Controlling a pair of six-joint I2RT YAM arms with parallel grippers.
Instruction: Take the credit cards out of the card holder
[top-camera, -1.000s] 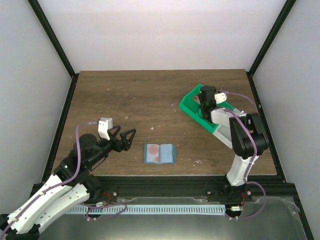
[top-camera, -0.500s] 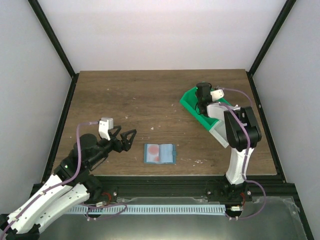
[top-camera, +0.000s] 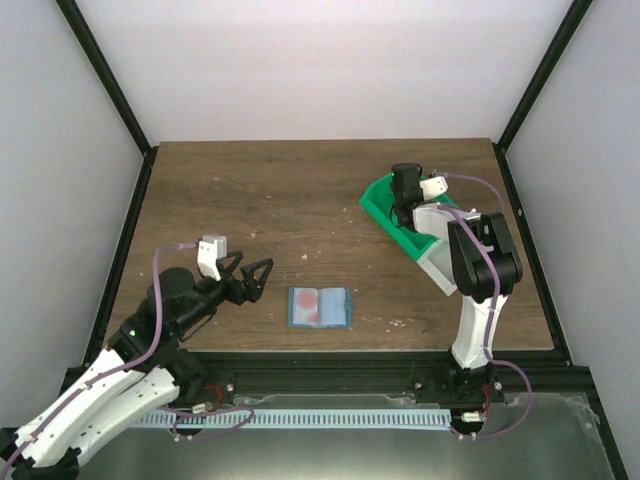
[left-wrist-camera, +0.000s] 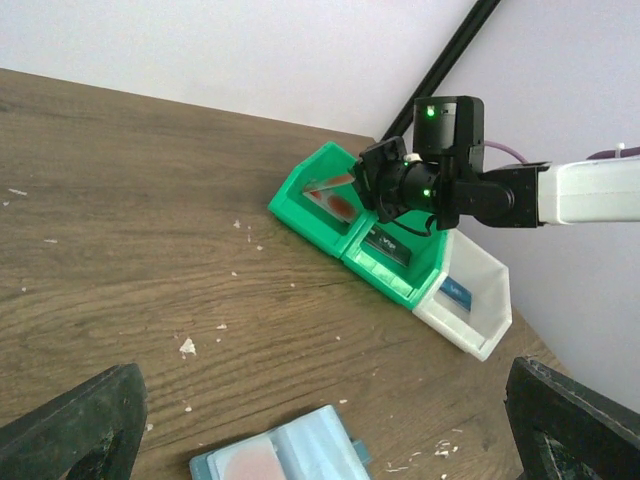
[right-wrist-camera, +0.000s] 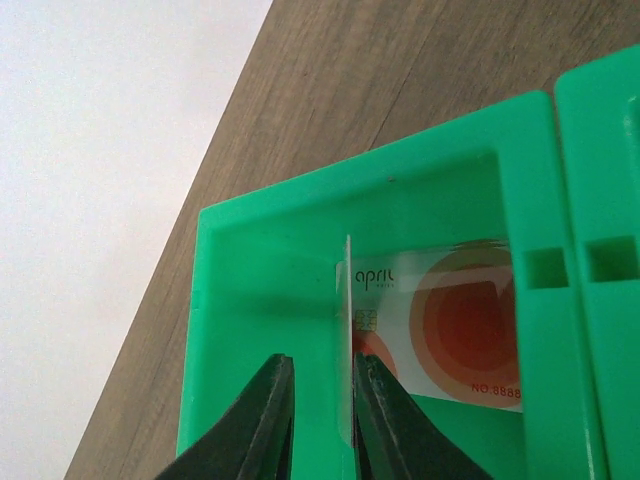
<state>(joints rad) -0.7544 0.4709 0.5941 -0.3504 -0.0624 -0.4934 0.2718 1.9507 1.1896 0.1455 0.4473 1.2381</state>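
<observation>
The light-blue card holder (top-camera: 319, 307) lies open on the table, a pinkish-red credit card (top-camera: 309, 313) showing on its left half; the left wrist view catches the card holder (left-wrist-camera: 285, 457) at its bottom edge. My left gripper (top-camera: 258, 275) hovers wide open just left of it, holding nothing. My right gripper (top-camera: 403, 200) points down into the far compartment of the green bin (right-wrist-camera: 240, 330). A thin credit card (right-wrist-camera: 348, 330) stands on edge between its slightly parted jaws, against the right finger (right-wrist-camera: 375, 400) and with a gap to the left one. Another card with orange circles (right-wrist-camera: 460, 320) lies flat beneath.
The green bin (top-camera: 385, 205) joins a second green compartment (left-wrist-camera: 385, 247) holding a dark card, then a white bin (left-wrist-camera: 470, 300) with a blue card. They sit at the table's right side. Small white crumbs dot the wood.
My right gripper shifted slightly left over the green bin, then its jaws parted a little from the upright card. The left arm and the card holder have not moved.
</observation>
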